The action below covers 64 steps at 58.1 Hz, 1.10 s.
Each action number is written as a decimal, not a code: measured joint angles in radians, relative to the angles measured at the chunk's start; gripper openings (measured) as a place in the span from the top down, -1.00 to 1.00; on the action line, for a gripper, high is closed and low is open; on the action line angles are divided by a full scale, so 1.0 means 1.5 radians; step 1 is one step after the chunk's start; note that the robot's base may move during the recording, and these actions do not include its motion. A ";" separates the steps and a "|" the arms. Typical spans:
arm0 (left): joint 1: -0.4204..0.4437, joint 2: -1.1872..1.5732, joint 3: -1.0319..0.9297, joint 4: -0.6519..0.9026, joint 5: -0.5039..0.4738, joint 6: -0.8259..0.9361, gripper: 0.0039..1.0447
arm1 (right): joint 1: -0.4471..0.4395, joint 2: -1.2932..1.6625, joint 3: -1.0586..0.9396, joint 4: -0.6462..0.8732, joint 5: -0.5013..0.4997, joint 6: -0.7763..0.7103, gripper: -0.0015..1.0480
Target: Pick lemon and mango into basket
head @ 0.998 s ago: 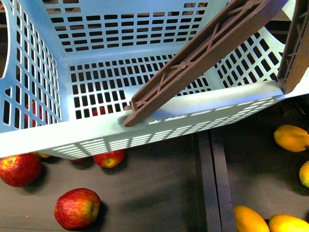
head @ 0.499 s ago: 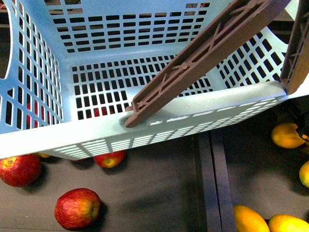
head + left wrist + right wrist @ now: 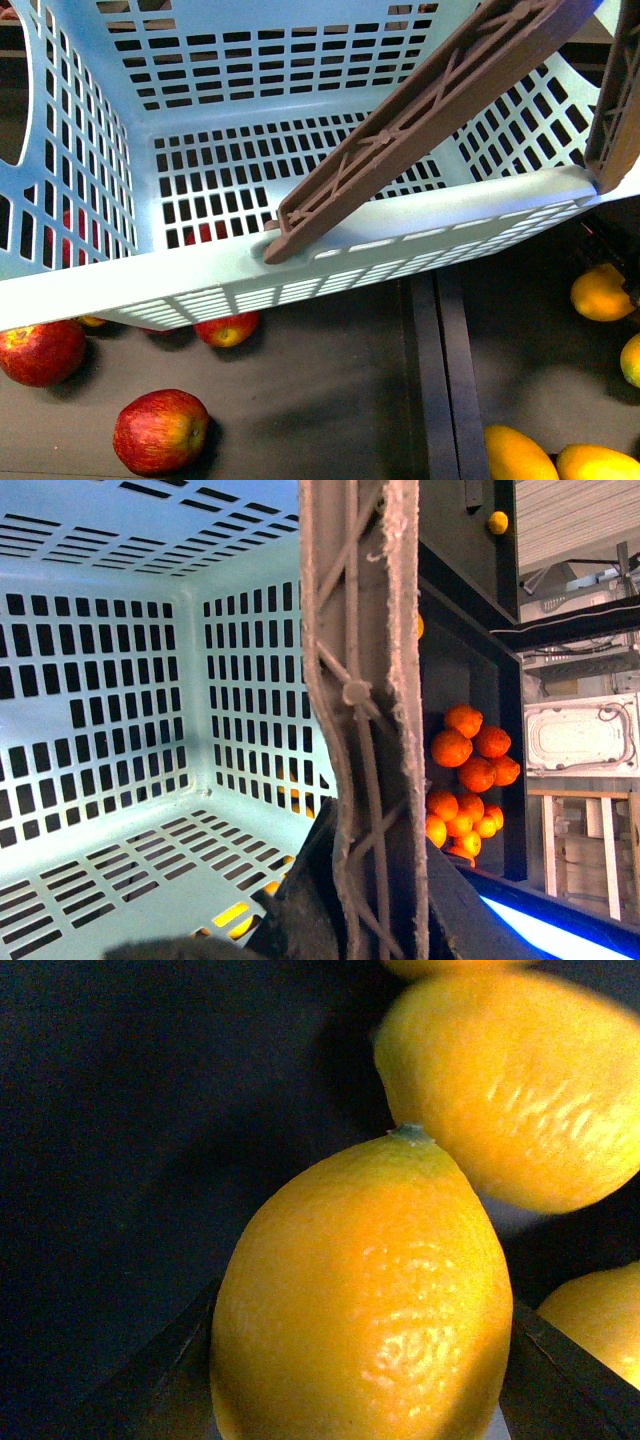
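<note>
The turquoise basket (image 3: pixel 120 290) hangs tilted over the bins and fills the top of the front view. Its inside holds no fruit. My left gripper (image 3: pixel 370 905) is shut on a grey-brown basket handle (image 3: pixel 365 680), with dark jaws on either side of it. The handle also shows in the front view (image 3: pixel 420 120). My right gripper (image 3: pixel 360 1370) is shut on the lemon (image 3: pixel 360 1280), which fills the wrist view; dark fingers (image 3: pixel 160 1380) flank it. In the front view the lemon (image 3: pixel 603 292) is at the right edge. Oblong yellow-orange fruits (image 3: pixel 518 455) lie at bottom right; I cannot tell mango from lemon.
Red apples (image 3: pixel 160 430) (image 3: pixel 40 350) lie in the left bin, one (image 3: pixel 227 327) partly under the basket. A dark divider (image 3: pixel 435 380) separates the bins. More lemons (image 3: pixel 520 1080) lie close beyond the held one. Oranges (image 3: pixel 470 770) are piled beside the basket.
The basket has drifted slightly to the right. The lemon at the right edge has shifted a little, and a dark part of the gripper now shows beside it.
</note>
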State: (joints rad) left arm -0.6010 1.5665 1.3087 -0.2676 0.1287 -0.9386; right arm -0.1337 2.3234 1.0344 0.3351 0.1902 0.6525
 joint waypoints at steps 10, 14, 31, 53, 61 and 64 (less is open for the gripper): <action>0.000 0.000 0.000 0.000 0.000 0.000 0.88 | -0.024 -0.201 -0.114 0.049 -0.039 -0.139 -0.24; 0.000 0.000 0.000 0.000 0.000 0.000 0.88 | -0.037 -0.300 -0.163 0.042 -0.075 -0.170 -0.24; 0.000 0.000 0.000 0.000 0.000 0.000 0.88 | -0.017 -0.681 -0.235 -0.028 -0.147 -0.183 -0.24; 0.000 0.000 0.000 0.000 0.000 0.000 0.88 | 0.255 -0.746 -0.224 -0.020 -0.030 -0.211 -0.23; 0.000 0.000 0.000 0.000 0.000 0.000 0.88 | 0.336 -0.701 -0.224 -0.004 0.005 -0.222 -0.23; 0.000 0.000 0.000 0.000 0.000 0.000 0.88 | 0.351 -0.687 -0.227 0.001 0.012 -0.222 -0.23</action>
State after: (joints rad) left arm -0.6010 1.5665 1.3087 -0.2676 0.1284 -0.9386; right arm 0.3935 1.2930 0.6945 0.3359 0.2081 0.3195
